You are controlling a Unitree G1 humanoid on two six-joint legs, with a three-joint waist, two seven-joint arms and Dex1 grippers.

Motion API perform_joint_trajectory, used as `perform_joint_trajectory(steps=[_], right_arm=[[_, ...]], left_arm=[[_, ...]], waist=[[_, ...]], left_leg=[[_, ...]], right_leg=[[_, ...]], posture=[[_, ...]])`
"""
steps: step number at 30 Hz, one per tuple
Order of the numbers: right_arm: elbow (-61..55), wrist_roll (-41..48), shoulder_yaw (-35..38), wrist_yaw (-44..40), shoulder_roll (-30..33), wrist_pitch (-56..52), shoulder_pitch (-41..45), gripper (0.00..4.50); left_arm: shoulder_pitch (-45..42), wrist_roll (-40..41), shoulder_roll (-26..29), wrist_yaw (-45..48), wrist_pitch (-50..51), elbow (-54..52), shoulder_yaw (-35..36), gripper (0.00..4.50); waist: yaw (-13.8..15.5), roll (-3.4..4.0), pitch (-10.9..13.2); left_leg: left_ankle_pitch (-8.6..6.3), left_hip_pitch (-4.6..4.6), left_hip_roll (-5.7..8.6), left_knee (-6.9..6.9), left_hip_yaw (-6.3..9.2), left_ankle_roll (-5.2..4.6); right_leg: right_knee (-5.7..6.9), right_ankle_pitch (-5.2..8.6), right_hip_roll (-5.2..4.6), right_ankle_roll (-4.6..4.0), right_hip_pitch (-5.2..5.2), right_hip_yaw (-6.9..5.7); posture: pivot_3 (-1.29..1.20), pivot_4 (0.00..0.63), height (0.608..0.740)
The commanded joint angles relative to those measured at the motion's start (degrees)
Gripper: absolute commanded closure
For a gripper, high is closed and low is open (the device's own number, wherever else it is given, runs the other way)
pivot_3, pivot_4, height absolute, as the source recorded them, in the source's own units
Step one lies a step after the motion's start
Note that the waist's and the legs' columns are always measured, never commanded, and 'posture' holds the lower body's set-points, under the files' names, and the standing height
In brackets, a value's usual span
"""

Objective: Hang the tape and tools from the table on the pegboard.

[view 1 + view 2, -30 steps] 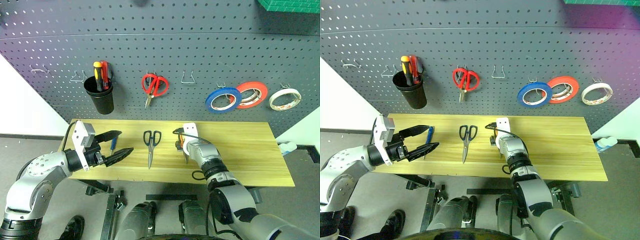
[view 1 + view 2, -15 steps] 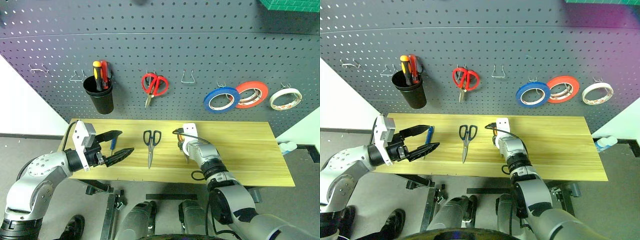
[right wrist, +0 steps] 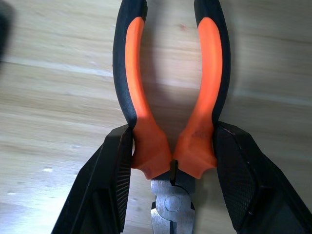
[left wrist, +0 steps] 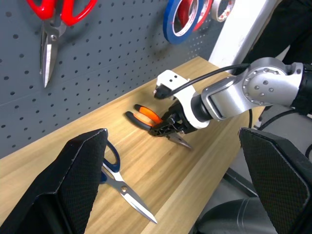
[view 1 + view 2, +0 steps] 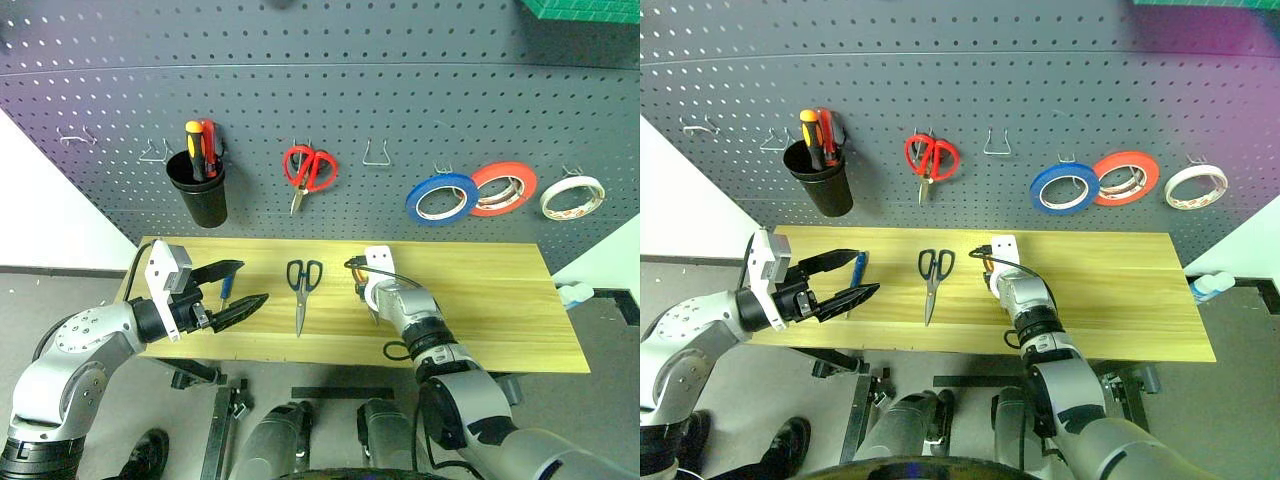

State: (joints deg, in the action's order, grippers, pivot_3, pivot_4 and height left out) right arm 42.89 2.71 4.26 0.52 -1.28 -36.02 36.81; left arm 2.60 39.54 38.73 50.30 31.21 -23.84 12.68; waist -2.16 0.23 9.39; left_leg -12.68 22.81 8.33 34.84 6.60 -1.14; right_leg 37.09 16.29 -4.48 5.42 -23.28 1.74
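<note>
Scanning left to right. Short blue-handled screwdriver (image 5: 225,291) lying on the pale wooden table (image 5: 500,310), at 3 o'clock of the left gripper (image 5: 228,290), whose black fingers stand spread wide, grasping nothing. Black-handled steel scissors (image 5: 301,290) flat on the wood at centre, untouched. Small pliers with orange-and-black handles (image 3: 170,117) not yet lifted off the table, right gripper (image 3: 170,170) clenched on them just above the pivot, one finger against each handle. Flat ring of blue tape (image 5: 445,198) already hung on a hook of the dark grey perforated pegboard (image 5: 400,80), at 1 o'clock of the pliers. Judged: tape done; three tools left, pliers in hand first.
</note>
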Motion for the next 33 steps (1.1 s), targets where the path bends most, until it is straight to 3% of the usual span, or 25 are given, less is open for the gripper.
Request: perform_joint_trajectory(steps=[1,7,12,20,28,33], right_arm=[[-6.2,2.7,0.9,-4.6,0.8,3.8,-2.0,2.38],[-18.7,5.6,-1.4,-15.9,4.8,3.7,-10.9,2.38],[-28.3,7.9,-2.8,-25.2,8.9,10.3,-18.4,2.38],[-41.7,19.4,-1.1,-43.1,13.4,15.2,-28.3,2.38],[-53.8,30.2,0.8,-49.9,14.3,15.9,-31.9,2.38],[-57.6,33.8,2.1,-49.3,15.0,15.6,-28.3,2.38]], left_arm=[[-0.4,1.1,0.5,0.1,-0.2,-1.3,1.4,0.00],[-0.8,0.4,0.8,0.8,-0.8,0.2,1.4,0.00],[-1.5,-0.1,1.0,1.4,-1.4,1.5,1.4,0.00],[-4.2,-1.3,0.7,2.4,-2.6,4.3,0.2,0.00],[-6.9,-2.8,0.2,3.3,-4.0,6.9,-0.8,0.00],[-8.7,-3.6,-0.6,3.6,-5.0,8.6,-1.8,0.00]], waist=[[0.0,0.03,0.0],[0.3,0.00,0.1],[1.2,-0.01,0.2],[1.4,-0.06,0.2],[1.3,-0.11,0.1],[1.3,-0.22,0.0]], left_leg=[[0.00,0.04,0.00,0.00,0.00,0.00],[0.04,0.44,0.00,0.04,0.00,-0.03],[0.02,0.50,0.00,0.07,0.00,0.03],[0.01,0.54,-0.01,0.17,0.01,0.04],[0.03,0.53,-0.01,0.20,0.00,0.06],[0.03,0.53,-0.01,0.26,0.00,0.07]], right_leg=[[-0.01,0.00,0.00,0.01,-0.04,0.00],[-0.02,-0.03,-0.01,0.05,-0.32,-0.04],[0.00,-0.03,-0.01,0.05,-0.31,-0.04],[-0.01,-0.03,-0.02,0.07,-0.27,-0.09],[0.03,-0.04,-0.02,0.08,-0.25,-0.10],[0.03,-0.05,-0.01,0.10,-0.26,-0.14]], posture=[[0.03,0.167,0.740],[0.01,0.158,0.740],[0.00,0.151,0.740],[-0.04,0.121,0.740],[-0.06,0.092,0.740],[-0.07,0.071,0.740]])
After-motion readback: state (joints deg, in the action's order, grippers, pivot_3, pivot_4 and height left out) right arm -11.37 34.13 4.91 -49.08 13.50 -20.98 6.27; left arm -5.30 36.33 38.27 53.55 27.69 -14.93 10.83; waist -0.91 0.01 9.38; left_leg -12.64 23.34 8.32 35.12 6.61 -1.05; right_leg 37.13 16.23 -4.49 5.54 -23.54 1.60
